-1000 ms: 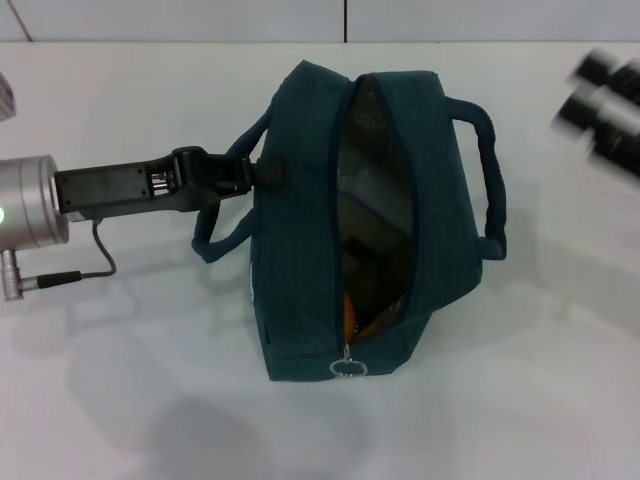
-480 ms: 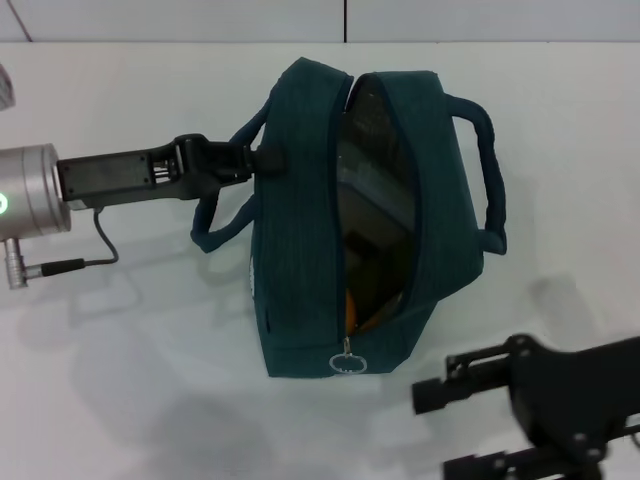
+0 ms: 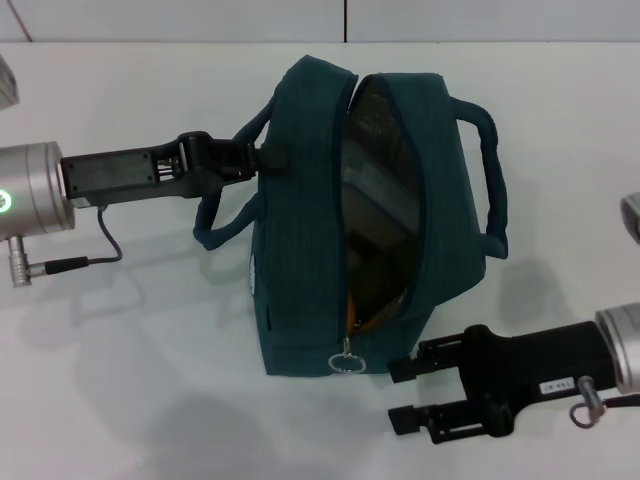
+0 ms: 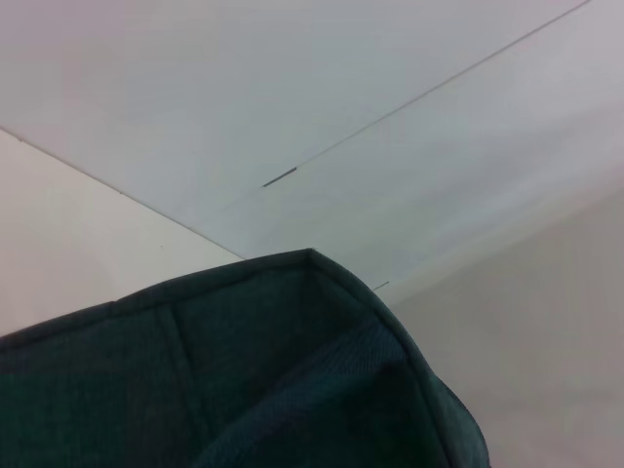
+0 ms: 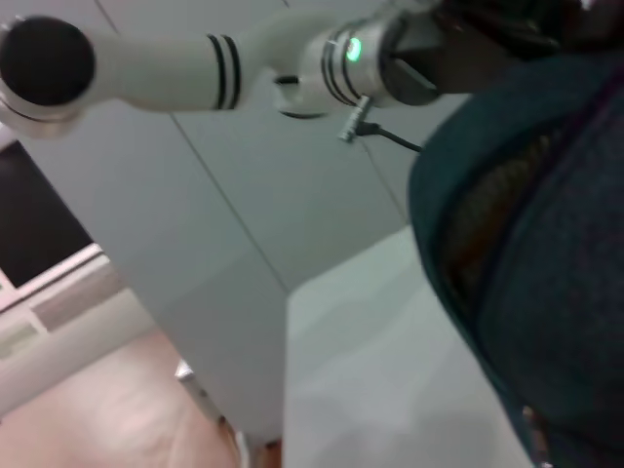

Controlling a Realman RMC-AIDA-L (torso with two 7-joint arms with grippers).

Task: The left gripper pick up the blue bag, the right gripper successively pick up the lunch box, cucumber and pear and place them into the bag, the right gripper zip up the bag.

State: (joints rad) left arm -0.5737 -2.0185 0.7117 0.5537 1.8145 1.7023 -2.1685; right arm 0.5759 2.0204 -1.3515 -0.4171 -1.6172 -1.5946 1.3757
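The blue bag (image 3: 300,250) lies in the middle of the white table in the head view, its zipper open along the top. Its metal ring pull (image 3: 347,363) hangs at the near end. My left gripper (image 3: 262,158) is shut on the bag's left side, by the loop handle (image 3: 225,225). My right gripper (image 3: 402,396) stands open just right of the ring pull, with nothing between its fingers. An orange sliver of the pear (image 3: 351,316) shows inside the near end. A pale lunch box (image 3: 372,185) shows dimly deeper in. The cucumber is hidden.
The bag's fabric (image 4: 292,380) fills the lower left wrist view. The right wrist view shows the bag's open edge (image 5: 487,214) and the left arm (image 5: 244,68) beyond it. A grey part of my right arm shows at the table's right edge. A cable (image 3: 100,245) hangs from the left wrist.
My right arm swung from the far right down to the near right, then slid left toward the ring pull. The left gripper kept its hold and hardly moved.
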